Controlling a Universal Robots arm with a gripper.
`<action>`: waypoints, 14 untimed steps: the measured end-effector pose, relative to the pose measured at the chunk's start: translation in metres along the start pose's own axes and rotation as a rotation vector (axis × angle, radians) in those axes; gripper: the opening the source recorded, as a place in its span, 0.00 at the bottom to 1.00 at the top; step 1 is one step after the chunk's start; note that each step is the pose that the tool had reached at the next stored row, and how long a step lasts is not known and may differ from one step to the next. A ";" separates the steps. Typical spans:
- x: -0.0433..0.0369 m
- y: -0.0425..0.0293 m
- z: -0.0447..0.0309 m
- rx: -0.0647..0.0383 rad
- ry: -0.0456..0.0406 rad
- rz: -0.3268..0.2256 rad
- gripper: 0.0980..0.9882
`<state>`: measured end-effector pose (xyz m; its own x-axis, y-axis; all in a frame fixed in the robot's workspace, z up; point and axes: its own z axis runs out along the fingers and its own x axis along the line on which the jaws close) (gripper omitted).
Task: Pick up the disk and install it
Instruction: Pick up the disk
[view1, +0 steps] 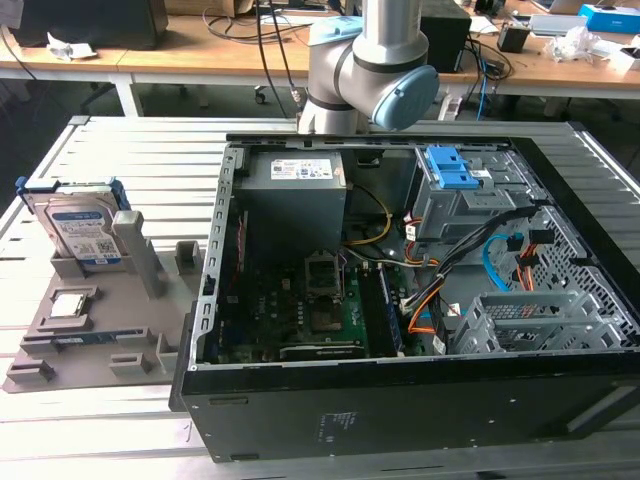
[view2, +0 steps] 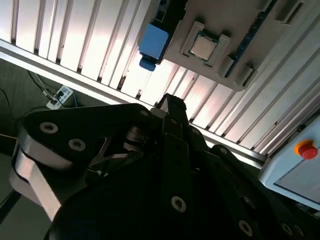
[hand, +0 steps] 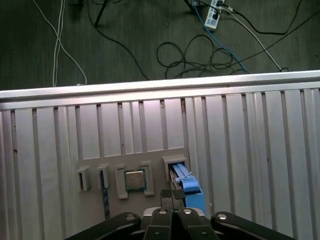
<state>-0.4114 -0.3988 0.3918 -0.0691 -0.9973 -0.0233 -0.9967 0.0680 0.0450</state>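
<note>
The disk is a silver hard drive with a white-and-blue label and blue side rails. It stands on edge in a slot of the grey holder, on the exterior view's left. My gripper hangs high above that holder, shut with nothing between its fingers. In the first wrist view the disk appears edge-on, just beside the fingertips and far below them. The second wrist view has the gripper pointing toward the disk's blue rail.
A small square processor chip lies in the holder near the disk. An open computer case occupies the slatted table's middle and right, with a grey power supply box and a blue-latched drive bay. Cables lie on the floor.
</note>
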 end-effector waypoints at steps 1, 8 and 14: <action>0.0000 0.0000 0.0000 0.000 0.0001 -0.002 0.01; 0.0000 0.0000 0.0000 -0.001 0.0022 -0.047 0.01; 0.0000 0.0000 0.0000 -0.001 0.0022 -0.047 0.15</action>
<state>-0.4114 -0.3989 0.3918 -0.0217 -0.9995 -0.0232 -0.9988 0.0206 0.0450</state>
